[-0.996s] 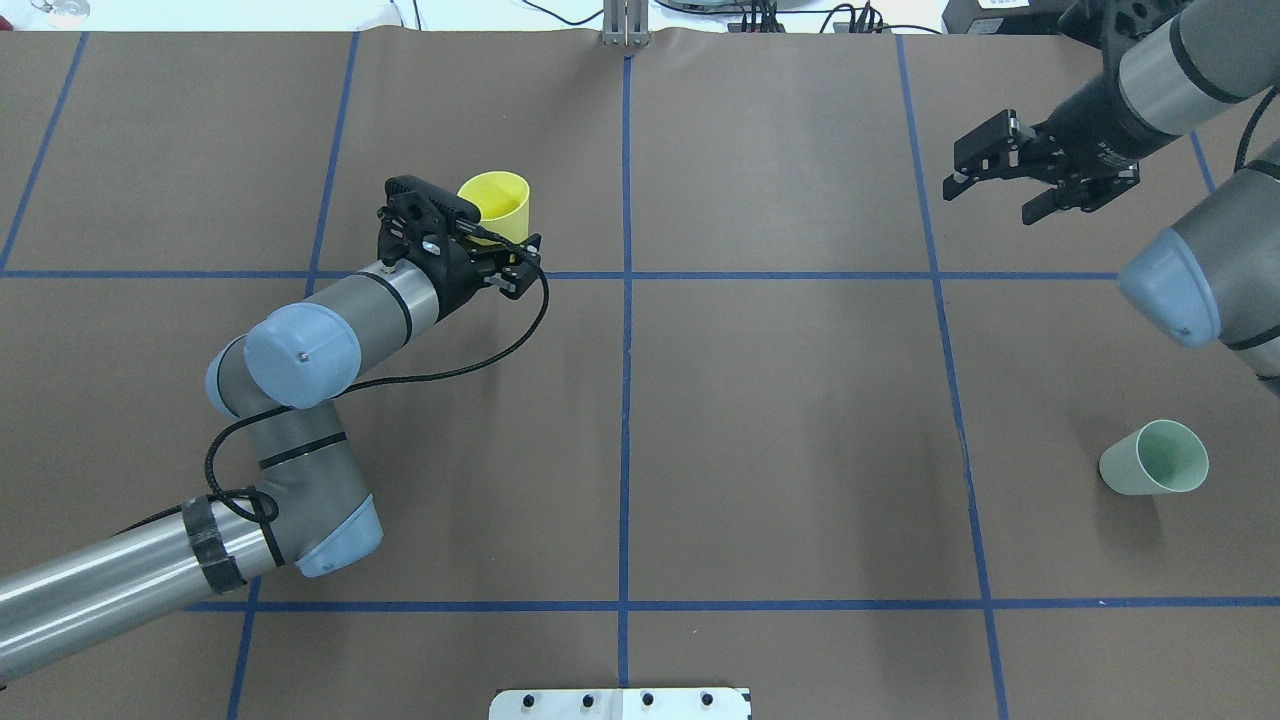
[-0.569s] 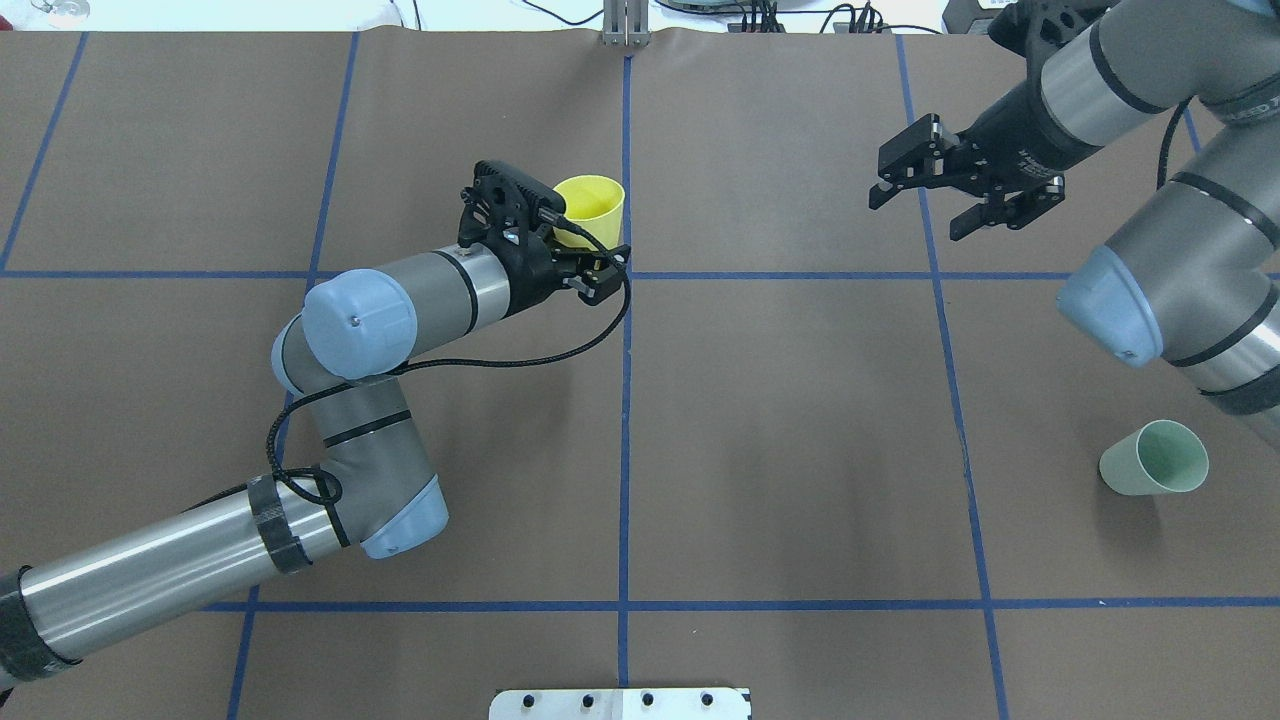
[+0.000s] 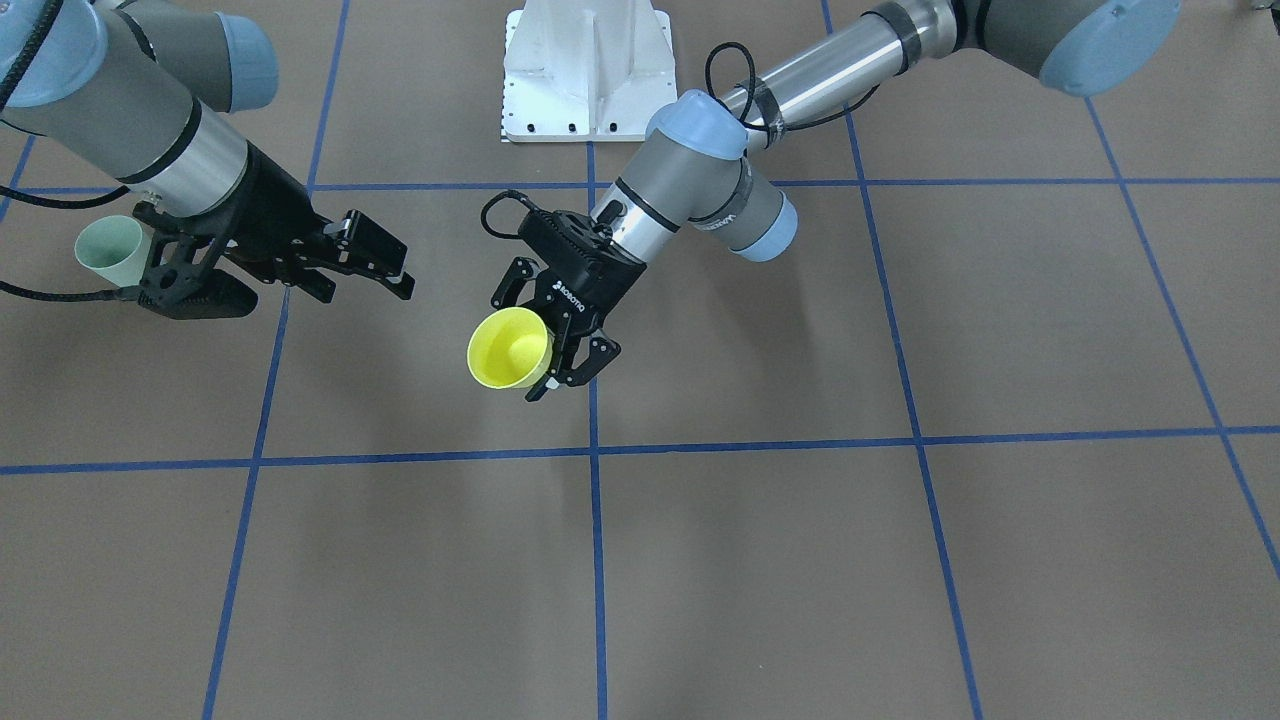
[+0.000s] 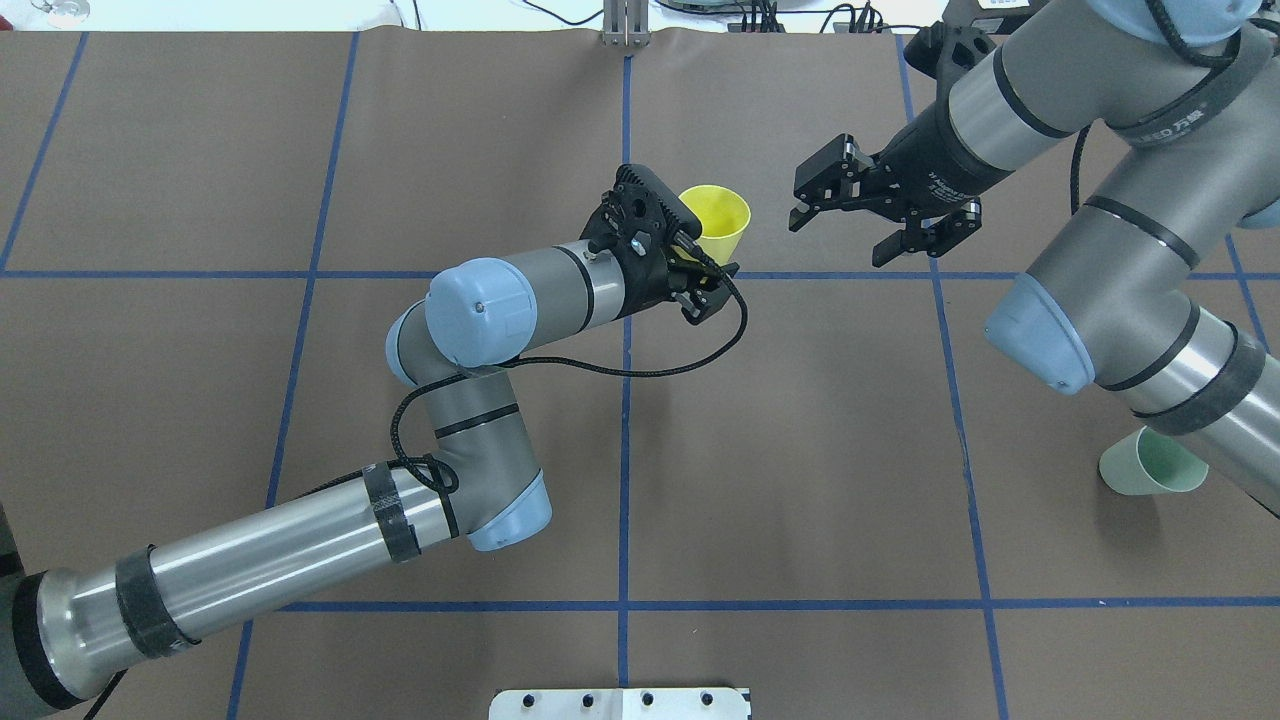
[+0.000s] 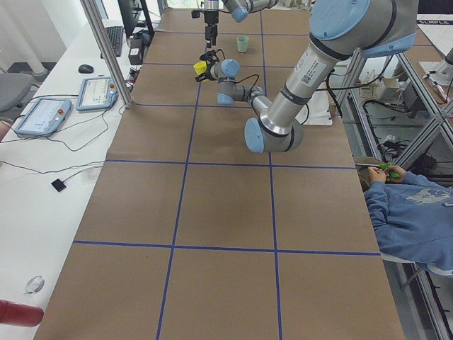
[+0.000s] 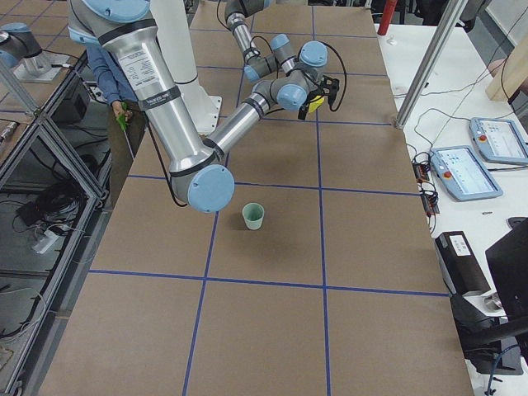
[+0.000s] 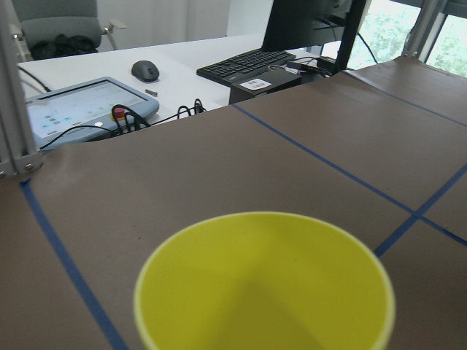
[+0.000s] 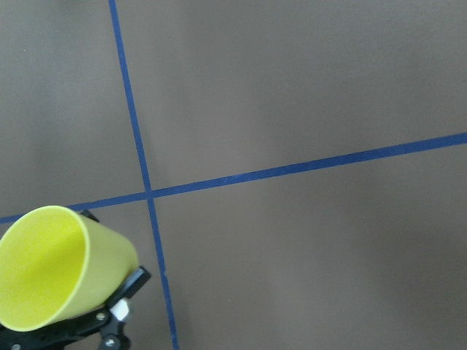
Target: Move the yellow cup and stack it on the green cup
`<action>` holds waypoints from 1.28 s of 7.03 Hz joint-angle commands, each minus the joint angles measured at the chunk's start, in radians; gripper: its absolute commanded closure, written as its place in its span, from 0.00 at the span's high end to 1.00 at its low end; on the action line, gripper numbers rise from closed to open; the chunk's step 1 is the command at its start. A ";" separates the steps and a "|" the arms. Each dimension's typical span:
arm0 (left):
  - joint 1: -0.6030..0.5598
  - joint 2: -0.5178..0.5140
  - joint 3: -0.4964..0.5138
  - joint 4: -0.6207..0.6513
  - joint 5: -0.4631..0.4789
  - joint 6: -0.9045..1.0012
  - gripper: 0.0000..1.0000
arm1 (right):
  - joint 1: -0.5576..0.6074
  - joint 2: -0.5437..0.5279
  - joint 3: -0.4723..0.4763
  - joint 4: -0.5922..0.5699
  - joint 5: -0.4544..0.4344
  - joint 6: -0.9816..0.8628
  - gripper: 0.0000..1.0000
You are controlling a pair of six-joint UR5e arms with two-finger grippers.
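My left gripper [image 4: 712, 265] is shut on the yellow cup [image 4: 716, 214] and holds it above the table near the centre line, its rim tilted toward my right side. The cup also shows in the front view [image 3: 510, 347], shows at the bottom middle of the left wrist view [image 7: 266, 292], and sits at the lower left of the right wrist view [image 8: 58, 266]. My right gripper [image 4: 838, 240] is open and empty, a short gap to the right of the yellow cup. The green cup [image 4: 1150, 465] stands upright on the table at the near right, partly hidden by my right arm, and shows in the front view [image 3: 110, 250].
Blue tape lines divide the brown table cover [image 4: 800, 420] into squares. A white base plate [image 4: 620, 703] lies at the near edge. Cables and a metal post [image 4: 625, 25] are at the far edge. A seated person [image 5: 410, 212] is beside the table.
My left arm has carried the yellow cup to the right, past the centre line. My right arm has moved left toward it, its gripper still open.
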 commanded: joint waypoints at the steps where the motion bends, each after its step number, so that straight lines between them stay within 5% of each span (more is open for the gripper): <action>1: 0.006 0.010 0.002 -0.084 -0.132 0.126 0.00 | -0.011 0.009 0.007 0.001 0.007 0.010 1.00; 3: 0.008 0.135 -0.058 -0.140 -0.162 0.107 0.00 | -0.019 0.008 0.016 0.001 0.005 0.009 1.00; 6: 0.017 0.133 -0.070 -0.138 -0.172 0.013 0.00 | -0.063 0.000 0.039 0.001 -0.019 -0.005 1.00; 7: 0.019 0.143 -0.082 -0.200 -0.176 0.012 0.00 | -0.112 0.002 0.078 -0.002 -0.111 0.003 0.98; 9: 0.025 0.150 -0.084 -0.216 -0.259 0.009 0.00 | -0.136 0.003 0.093 -0.002 -0.157 0.000 0.96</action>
